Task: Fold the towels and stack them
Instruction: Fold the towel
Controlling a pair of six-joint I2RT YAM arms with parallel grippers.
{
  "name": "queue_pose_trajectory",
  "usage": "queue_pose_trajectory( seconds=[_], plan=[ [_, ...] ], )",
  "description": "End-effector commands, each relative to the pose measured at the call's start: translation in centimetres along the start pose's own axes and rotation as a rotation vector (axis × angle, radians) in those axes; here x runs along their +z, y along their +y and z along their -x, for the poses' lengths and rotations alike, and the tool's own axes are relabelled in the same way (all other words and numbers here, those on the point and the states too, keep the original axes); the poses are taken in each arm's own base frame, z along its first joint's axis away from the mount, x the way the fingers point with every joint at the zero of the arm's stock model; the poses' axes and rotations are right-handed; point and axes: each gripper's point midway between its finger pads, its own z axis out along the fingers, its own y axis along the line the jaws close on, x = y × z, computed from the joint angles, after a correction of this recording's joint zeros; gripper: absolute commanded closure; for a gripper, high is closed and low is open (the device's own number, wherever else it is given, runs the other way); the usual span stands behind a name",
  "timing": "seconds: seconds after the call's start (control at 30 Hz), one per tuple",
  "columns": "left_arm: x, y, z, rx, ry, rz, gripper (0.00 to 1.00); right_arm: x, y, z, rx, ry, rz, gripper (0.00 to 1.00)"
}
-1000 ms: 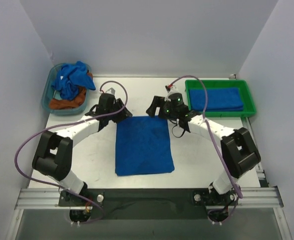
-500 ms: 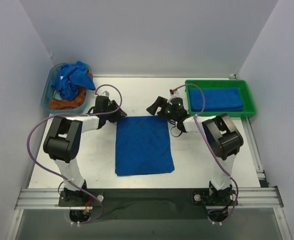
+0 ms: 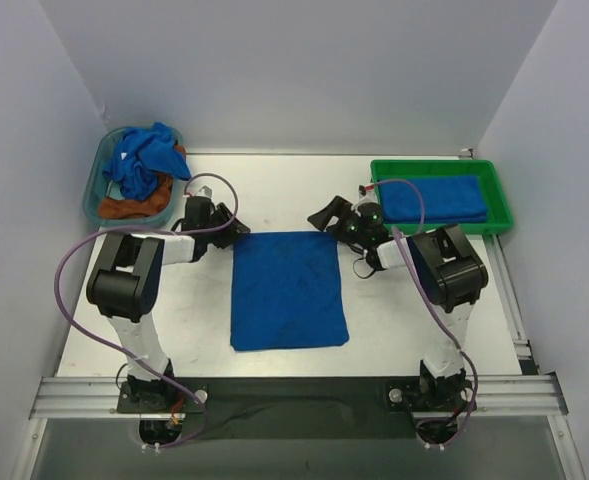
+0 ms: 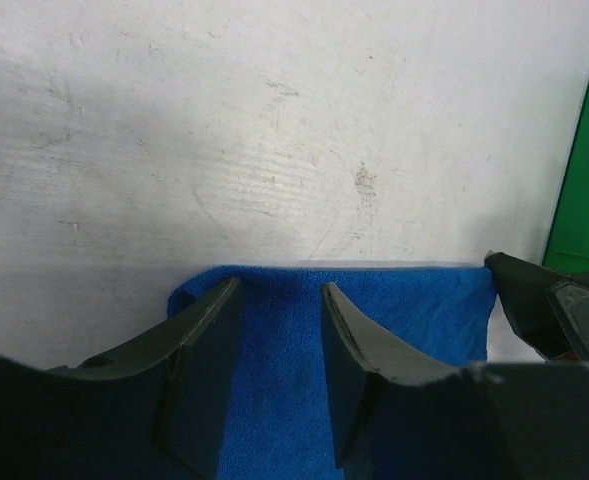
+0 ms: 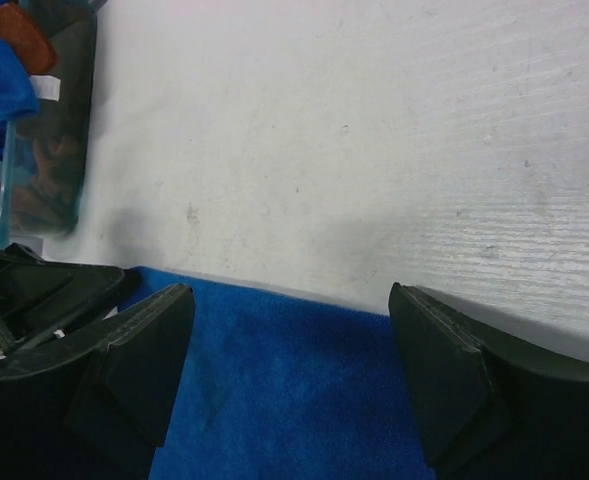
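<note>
— Where do we find the towels?

— We see one flat towel [image 3: 289, 290] spread in the middle of the table [image 3: 274, 195], its long sides running from 12 to 6 o'clock. At 2 o'clock from it, a folded towel [image 3: 434, 198] lies in the green tray [image 3: 444, 227]. At 10 o'clock, crumpled towels [image 3: 144, 160] are heaped in the bin [image 3: 92, 190], on top of an orange-brown cloth [image 3: 134, 207].

— And our grippers?

— Our left gripper [image 3: 234, 228] sits low at the flat towel's 11 o'clock corner. From its wrist we see its fingers [image 4: 199, 370] parted by a narrow gap, with the far hem lying flat beneath them, and they grasp nothing. Whether the tips touch the cloth we cannot tell. Our right gripper [image 3: 326, 215] is at the 1 o'clock corner, its jaws spread wide over the same hem and nothing held between them.

— Do the two meet?

— No, we see them apart, one at each far corner, facing each other along the hem.
</note>
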Motion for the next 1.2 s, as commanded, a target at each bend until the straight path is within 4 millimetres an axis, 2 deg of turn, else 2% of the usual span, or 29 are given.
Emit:
queue_pose_trajectory(
  seconds=[0.0,0.1,0.13,0.17,0.2,0.23,0.27,0.3,0.33,0.37,0.4,0.43,0.47,0.53,0.57,0.63,0.93,1.17],
  plan=[
    [-0.9,-0.4,1.3,0.021,-0.02,-0.003,0.5,-0.9,1.9,2.2,-0.078,-0.014,0.022,0.2],
    [-2.3,-2.6,3.2,0.074,-0.061,-0.036,0.46,-2.1,1.8,2.1,-0.168,0.065,-0.031,0.2],
    [-3.1,-3.7,4.1,0.107,-0.084,-0.057,0.45,-2.1,2.7,3.0,-0.198,0.07,-0.024,0.2],
    [-3.5,-4.3,4.6,0.129,-0.095,-0.06,0.43,-2.4,2.6,3.3,-0.262,0.089,-0.032,0.2],
    [-3.9,-4.2,4.6,0.15,-0.083,-0.041,0.42,-3.1,2.3,2.7,-0.275,0.147,-0.058,0.2],
    [-4.6,-5.2,6.0,0.215,-0.112,-0.046,0.41,-3.2,3.3,3.6,-0.308,0.159,-0.039,0.21],
    [-4.9,-5.1,6.4,0.24,-0.121,-0.019,0.4,-3.5,3.1,3.7,-0.362,0.189,-0.044,0.22],
    [-5.2,-4.5,6.2,0.26,-0.099,0.015,0.4,-4.4,1.7,2.5,-0.37,0.281,-0.093,0.23],
    [-5.5,-5.0,7.2,0.315,-0.125,0.019,0.39,-4.7,1.6,2.5,-0.392,0.316,-0.103,0.23],
    [-5.6,-4.1,7.0,0.34,-0.102,0.057,0.39,-4.5,2.4,3.6,-0.422,0.328,-0.103,0.24],
    [-5.7,-3.3,6.8,0.363,-0.082,0.106,0.39,-5.4,0.8,2.2,-0.453,0.433,-0.145,0.26],
    [-5.4,-2.2,6.6,0.425,-0.052,0.142,0.4,-5.6,0.6,2.1,-0.462,0.465,-0.157,0.27],
    [-5.4,-2.4,7.1,0.454,-0.045,0.158,0.4,-5.5,1.0,2.8,-0.476,0.473,-0.154,0.34],
    [-5.1,0.0,5.9,0.516,0.048,0.237,0.4,-5.9,0.2,2.0,-0.487,0.536,-0.173,0.4],
    [-5.1,0.4,5.8,0.534,0.074,0.254,0.4,-5.8,0.3,2.3,-0.496,0.537,-0.171,0.45],
    [-4.7,1.3,5.2,0.566,0.11,0.273,0.41,-5.7,-0.2,1.8,-0.499,0.57,-0.179,0.48],
    [-2.5,2.4,3.3,0.555,0.196,0.255,0.41,-3.9,-2.5,0.7,-0.477,0.652,-0.237,0.48],
    [-1.8,3.2,3.2,0.548,0.207,0.273,0.41,-3.2,-4.0,-0.3,-0.456,0.693,-0.27,0.48]
  ],
)
